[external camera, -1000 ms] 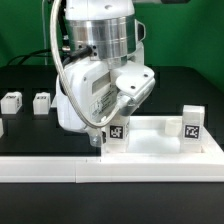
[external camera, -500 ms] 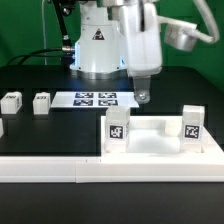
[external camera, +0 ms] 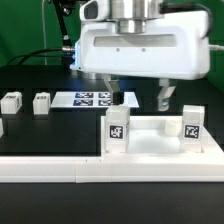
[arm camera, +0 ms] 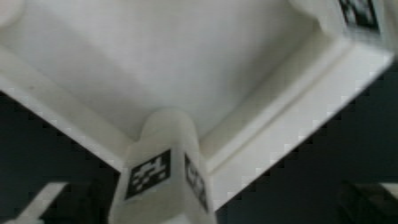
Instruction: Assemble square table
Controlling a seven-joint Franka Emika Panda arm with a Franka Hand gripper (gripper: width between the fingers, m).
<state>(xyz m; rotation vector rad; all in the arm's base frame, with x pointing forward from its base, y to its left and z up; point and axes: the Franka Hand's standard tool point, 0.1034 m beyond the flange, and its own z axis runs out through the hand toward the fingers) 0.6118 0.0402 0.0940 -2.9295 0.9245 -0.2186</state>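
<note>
Fingers (external camera: 166, 98) on my gripper (external camera: 141, 100) are spread wide with nothing between them, so I am carrying no part.

From the exterior view, the gripper hangs just above the far side of the table top (external camera: 150, 143). That part lies toward the exterior view's right and seems to rest against the front rail (external camera: 50, 168). 2 standing legs (external camera: 117, 130) rise from its near corners, each showing a tag; I cannot tell whether they are seated fully. 2 loose legs (external camera: 41, 101) sit well apart from it on the black table (external camera: 40, 125), toward the exterior view's left. The marker board (external camera: 95, 98) lies flat between the loose legs and the gripper.

From the wrist view, I look down into the pale hollow of the table top (arm camera: 160, 60) and along its raised wall. 1 of the standing legs (arm camera: 157, 170) points up toward the camera, its tag blurred. Faint shapes at 2 corners of the picture may be my fingertips, but they are too soft to be sure.

My reading is that 2 legs are up, the others wait loose, and I am between turns of a standing leg. Next I would need to carry the open gripper back to the standing leg on the exterior view's left. Then I would square the fingers on its sides, come down and close, and turn it in its corner to screw it in.
</note>
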